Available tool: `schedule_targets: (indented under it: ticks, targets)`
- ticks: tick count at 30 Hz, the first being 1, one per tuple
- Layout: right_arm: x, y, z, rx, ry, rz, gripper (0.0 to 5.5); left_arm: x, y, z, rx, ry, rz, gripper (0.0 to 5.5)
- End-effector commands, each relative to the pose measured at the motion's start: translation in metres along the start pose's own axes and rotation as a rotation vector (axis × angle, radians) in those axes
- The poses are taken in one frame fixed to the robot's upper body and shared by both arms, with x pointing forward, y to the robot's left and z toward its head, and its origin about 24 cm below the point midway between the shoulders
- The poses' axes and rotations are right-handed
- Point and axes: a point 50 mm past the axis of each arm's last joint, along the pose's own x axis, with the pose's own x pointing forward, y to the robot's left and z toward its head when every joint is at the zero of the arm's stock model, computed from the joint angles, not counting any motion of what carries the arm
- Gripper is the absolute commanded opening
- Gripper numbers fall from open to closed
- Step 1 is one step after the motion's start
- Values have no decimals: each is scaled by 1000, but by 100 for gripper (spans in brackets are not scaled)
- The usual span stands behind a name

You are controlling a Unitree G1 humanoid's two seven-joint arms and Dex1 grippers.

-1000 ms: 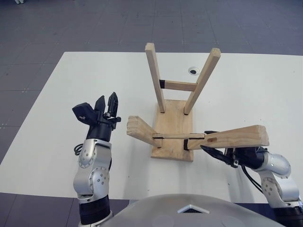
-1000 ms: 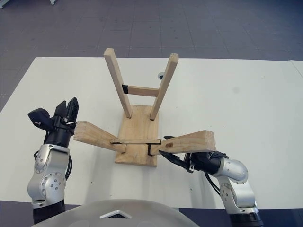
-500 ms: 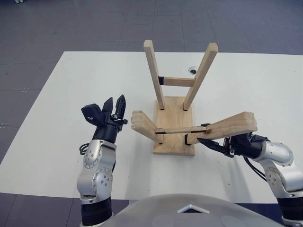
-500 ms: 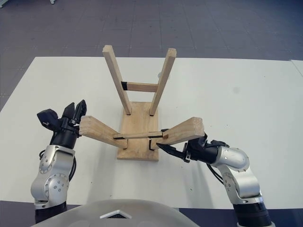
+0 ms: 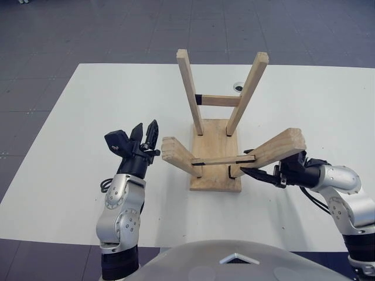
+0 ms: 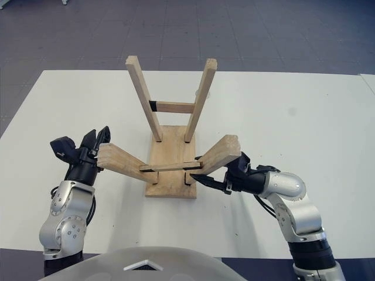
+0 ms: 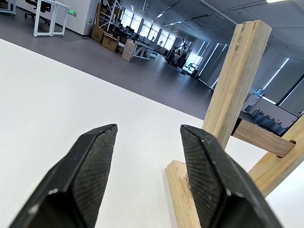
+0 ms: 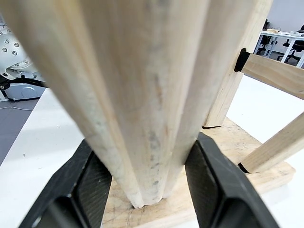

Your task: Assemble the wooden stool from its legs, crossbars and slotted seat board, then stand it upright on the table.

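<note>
Over the last second the left gripper (image 5: 146, 130) has drawn in toward the stool parts, and the right arm has swung its leg inward and upward, so the near leg frame now stands steeper over the board than it did. The left gripper hovers just beside the free end of the near left leg (image 5: 176, 153), its two fingers spread apart and holding nothing. That leg slants down to the near end of the seat board (image 5: 214, 143), which lies flat on the table (image 5: 105, 99), and the near crossbar (image 5: 217, 160) joins it to its partner. Behind them the far legs (image 5: 191, 93) already stand in the far end of the board, tied by the far crossbar (image 5: 221, 100). The near right leg (image 5: 272, 151) leans outward from the board, and the right gripper (image 5: 255, 170) is clamped around it low down, a pad pressed on either side in the right wrist view. The step in hand looks to be seating the second leg pair in the board; whether the leg ends are in their slots cannot be told. Next, the left gripper will likely move away from the stool, open and empty, while the right gripper stays at its leg.
</note>
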Motion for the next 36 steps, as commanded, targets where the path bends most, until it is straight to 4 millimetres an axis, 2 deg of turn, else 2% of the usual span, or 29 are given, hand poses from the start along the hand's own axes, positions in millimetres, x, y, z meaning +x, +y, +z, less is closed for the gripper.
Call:
schedule_targets:
  ticks: [1, 9, 14, 17, 21, 27, 29, 32, 36]
  targets:
    - [6, 3, -4, -11, 49, 7, 215, -1, -1, 3, 27, -6, -1, 245]
    - [4, 22, -9, -40, 44, 34, 215, -1, 1, 6, 15, -22, 24, 245]
    - [9, 22, -20, -23, 66, 4, 215, 2, 12, 21, 54, -75, 79, 245]
    - [11, 19, -26, -9, 74, -31, 215, 5, 17, 42, 75, -146, 87, 245]
    - [16, 1, -34, 16, 104, -164, 215, 4, 21, 79, 122, -284, 95, 245]
    - [22, -10, -41, 6, 133, -272, 215, -2, 29, 116, 175, -413, 145, 245]
    - [22, -14, -42, -2, 142, -298, 215, -7, 21, 129, 190, -471, 118, 245]
    - [23, -14, -42, 0, 138, -304, 215, -17, -15, 142, 252, -551, -52, 245]
    - [25, -15, -42, 0, 130, -302, 215, -26, -62, 122, 260, -491, -345, 245]
